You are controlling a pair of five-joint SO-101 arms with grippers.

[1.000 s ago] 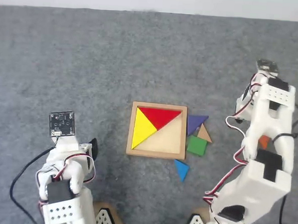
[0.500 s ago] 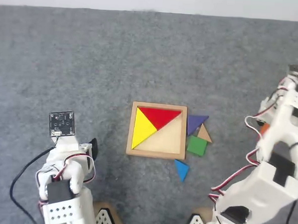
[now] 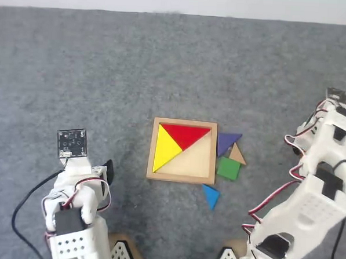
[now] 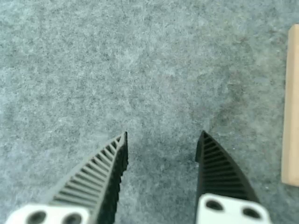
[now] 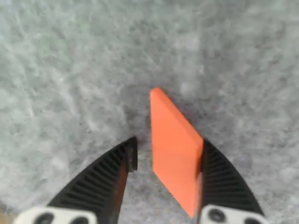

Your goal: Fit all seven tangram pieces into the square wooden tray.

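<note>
The square wooden tray (image 3: 181, 176) lies mid-table with a red triangle (image 3: 185, 135) and a yellow triangle (image 3: 165, 147) in it. Just right of the tray lie a purple piece (image 3: 227, 141), a tan triangle (image 3: 237, 154), a green square (image 3: 228, 168) and a blue triangle (image 3: 211, 195). My right gripper (image 5: 168, 141) is open, its fingers astride an orange parallelogram (image 5: 175, 149) on the carpet; one finger touches it. The right arm (image 3: 321, 172) stands at the table's right edge. My left gripper (image 4: 161, 140) is open over bare carpet, with the tray's edge (image 4: 290, 107) off to one side.
Grey carpet covers the whole table. The left arm (image 3: 76, 205) sits at the front left, well apart from the tray. A pale wall strip (image 3: 179, 2) runs along the back edge.
The right arm has swung to the right, away from the tray and towards the table's edge. The left arm and the pieces have not moved.
</note>
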